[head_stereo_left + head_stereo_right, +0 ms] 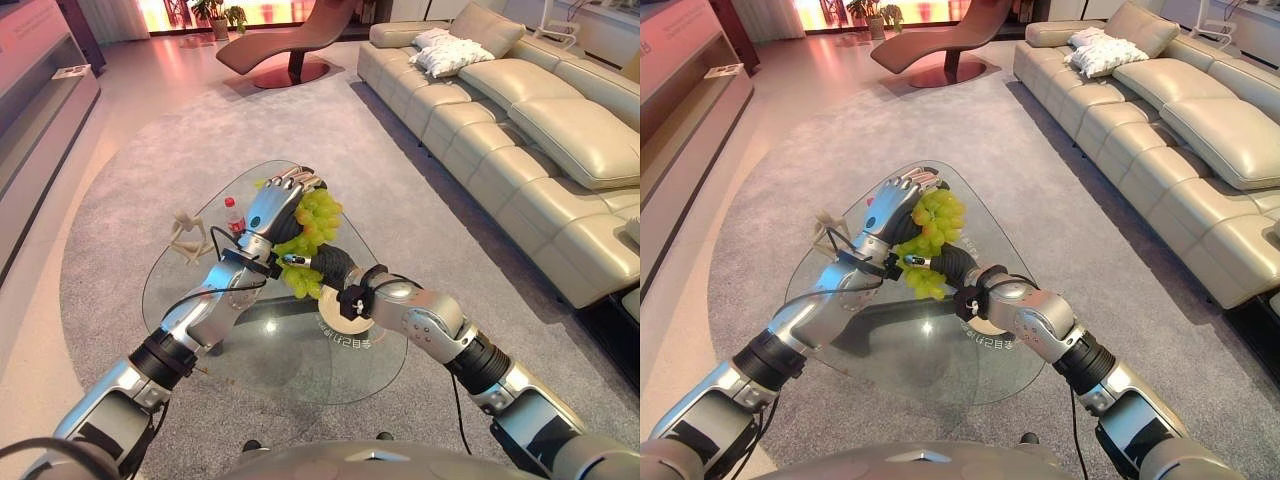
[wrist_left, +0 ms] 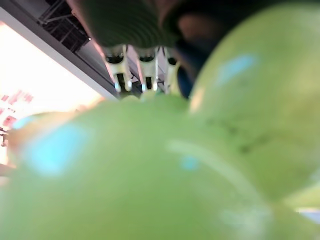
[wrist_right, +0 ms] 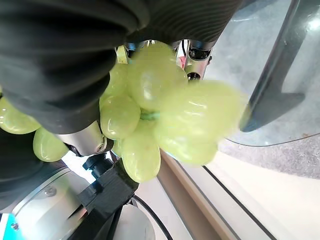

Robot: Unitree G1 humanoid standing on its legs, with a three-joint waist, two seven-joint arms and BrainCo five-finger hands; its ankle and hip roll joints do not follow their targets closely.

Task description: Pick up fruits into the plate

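A bunch of green grapes point(image 1: 318, 218) hangs above the middle of the glass table point(image 1: 270, 355), between my two hands. My right hand point(image 1: 335, 266) comes in from the right and is shut on the grapes point(image 3: 150, 95), which sit between its thumb and fingers point(image 3: 192, 50). My left hand point(image 1: 272, 205) lies against the far left side of the bunch, its fingers point(image 2: 145, 65) bent over the grapes point(image 2: 150, 165). A white plate point(image 1: 345, 330) lies on the glass below my right wrist, partly hidden by the arm.
A small red-capped bottle point(image 1: 233, 214) and a pale wooden ornament point(image 1: 188, 238) stand on the table's left part. A beige sofa point(image 1: 520, 110) runs along the right. A brown lounge chair point(image 1: 290, 40) stands far back on the grey rug.
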